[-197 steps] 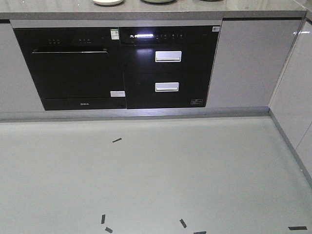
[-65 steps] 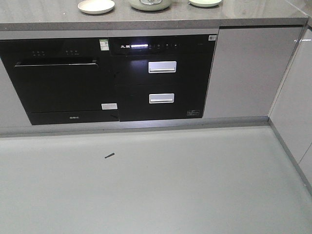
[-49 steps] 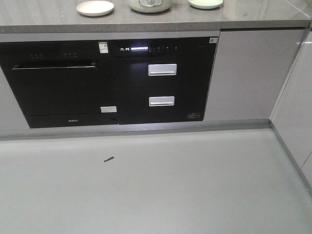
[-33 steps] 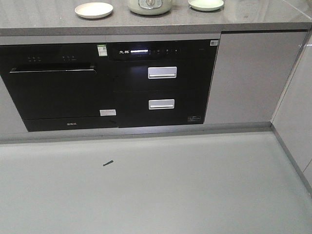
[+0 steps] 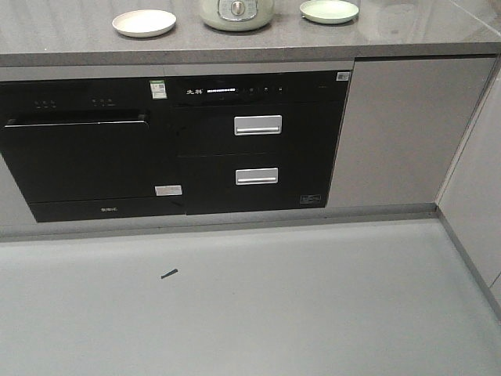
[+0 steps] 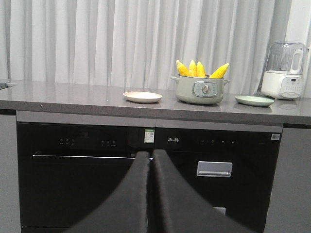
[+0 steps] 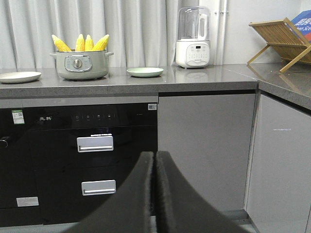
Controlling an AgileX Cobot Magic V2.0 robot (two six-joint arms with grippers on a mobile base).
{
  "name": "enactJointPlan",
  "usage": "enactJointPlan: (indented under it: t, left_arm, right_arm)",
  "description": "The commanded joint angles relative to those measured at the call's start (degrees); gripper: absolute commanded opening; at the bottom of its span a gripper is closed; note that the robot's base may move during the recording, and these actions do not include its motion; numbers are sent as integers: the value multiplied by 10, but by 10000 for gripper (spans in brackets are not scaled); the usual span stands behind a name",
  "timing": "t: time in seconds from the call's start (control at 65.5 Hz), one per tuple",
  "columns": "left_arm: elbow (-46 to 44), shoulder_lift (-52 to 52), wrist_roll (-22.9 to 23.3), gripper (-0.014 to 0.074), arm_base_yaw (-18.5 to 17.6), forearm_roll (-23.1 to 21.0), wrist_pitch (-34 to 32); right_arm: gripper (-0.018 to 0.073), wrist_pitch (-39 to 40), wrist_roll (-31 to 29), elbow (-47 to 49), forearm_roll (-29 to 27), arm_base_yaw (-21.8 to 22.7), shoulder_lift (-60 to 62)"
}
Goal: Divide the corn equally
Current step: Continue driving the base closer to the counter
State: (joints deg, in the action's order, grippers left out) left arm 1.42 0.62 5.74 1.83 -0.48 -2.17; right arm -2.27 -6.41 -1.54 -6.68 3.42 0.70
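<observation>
- Corn [image 6: 200, 69]: four bright yellow tapered cobs, tips up and fanned out, in a pale green pot [image 6: 200, 91] on the grey counter [image 6: 73, 99].
- Cream plate [image 6: 142, 96] and green plate [image 6: 254, 100] flank the pot, each apart from it.
- Left gripper [image 6: 149, 158] & right gripper [image 7: 155, 156]: fingers pressed together, nothing between, low before the cabinets.

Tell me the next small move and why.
Probably drive closer to the counter: the corn stands in the pot, the white plate and green plate are bare, and the left gripper and right gripper, both shut, look out of reach.
</observation>
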Motion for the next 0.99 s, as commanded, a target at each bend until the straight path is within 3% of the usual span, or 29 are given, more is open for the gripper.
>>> enactJointPlan:
  t: [0.0,0.977]
  left_arm:
    - [-10,9,7,-6,-2,0,-44]
    - [-10,9,7,-6,-2,0,-44]
  right_arm:
    - [-3,42,-4,-5,2,3,4]
    - [-3,42,-4,-5,2,3,4]
